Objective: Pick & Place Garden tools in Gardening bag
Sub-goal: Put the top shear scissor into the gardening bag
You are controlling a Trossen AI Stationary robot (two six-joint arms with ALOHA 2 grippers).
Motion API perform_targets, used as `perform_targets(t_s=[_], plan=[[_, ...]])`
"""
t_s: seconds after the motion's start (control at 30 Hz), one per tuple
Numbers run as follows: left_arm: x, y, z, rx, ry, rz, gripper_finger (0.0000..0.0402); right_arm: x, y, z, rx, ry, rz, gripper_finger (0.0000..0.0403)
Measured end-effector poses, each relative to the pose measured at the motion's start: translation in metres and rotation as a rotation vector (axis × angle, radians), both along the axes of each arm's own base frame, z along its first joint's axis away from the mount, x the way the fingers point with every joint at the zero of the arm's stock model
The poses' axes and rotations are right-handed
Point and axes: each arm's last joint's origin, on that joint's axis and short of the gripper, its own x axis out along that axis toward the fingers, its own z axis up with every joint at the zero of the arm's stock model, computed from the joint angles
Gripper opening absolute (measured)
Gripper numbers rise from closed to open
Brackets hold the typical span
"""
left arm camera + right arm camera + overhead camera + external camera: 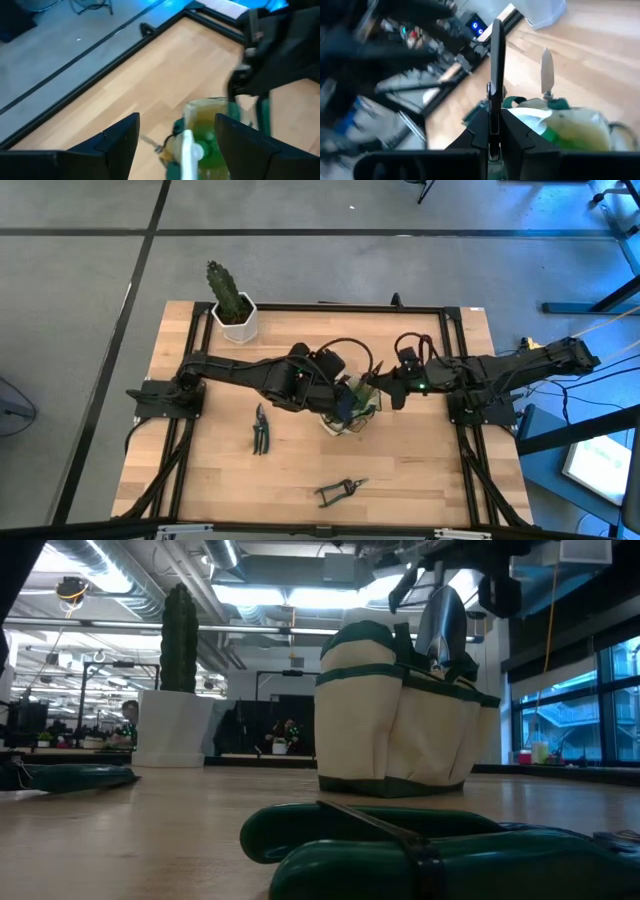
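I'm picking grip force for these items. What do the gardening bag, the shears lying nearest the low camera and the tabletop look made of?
Gardening bag: seemingly soft woven fabric, matte cream panels with green trim, sagging slightly.
Shears: handles look like smooth green plastic or rubber coating, with a faint sheen; blades unclear.
Tabletop: pale wood planks, visible seams, satin finish.

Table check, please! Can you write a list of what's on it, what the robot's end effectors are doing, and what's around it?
Surface: wooden table, black frame.
Job's things: gardening bag mid-table, trowel standing in it; pruning shears lying left of it; second dark tool near the front edge.
Clutter: cactus in white pot, back left.
End effectors: left end effector open over the bag; right end effector shut beside the bag.
Cables: loops on both arms.
Surroundings: grey floor; a person far behind.
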Motion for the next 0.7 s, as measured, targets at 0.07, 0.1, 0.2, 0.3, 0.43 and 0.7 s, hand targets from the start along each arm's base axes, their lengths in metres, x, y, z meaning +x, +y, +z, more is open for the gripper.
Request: perform_targets(t_s=[0.07,0.1,0.2,0.3,0.43,0.7], plan=[[-0.003,0.000,0.001,0.007,0.003,0.011,0.0250,0.000,-0.002,0.004,-0.086,0.015,0.051,0.0021],[-0.005,-0.001,0.002,0.008,0.005,0.013,0.0249,0.001,-0.003,0.007,-0.118,0.016,0.086,0.0021],[-0.007,-0.004,0.003,0.008,-0.001,0.014,0.0246,0.003,-0.010,0.015,-0.170,-0.005,0.199,0.0021],[-0.008,-0.008,0.003,-0.001,0.001,0.001,0.0244,0.004,-0.019,0.017,-0.212,-0.011,0.290,0.0021],[-0.009,-0.013,0.003,-0.025,-0.009,-0.007,0.0244,0.001,-0.035,0.011,-0.284,0.050,0.388,0.0021],[-0.012,-0.018,0.001,-0.088,-0.006,-0.004,0.0244,0.014,-0.066,-0.005,-0.433,0.093,0.501,0.0021]])
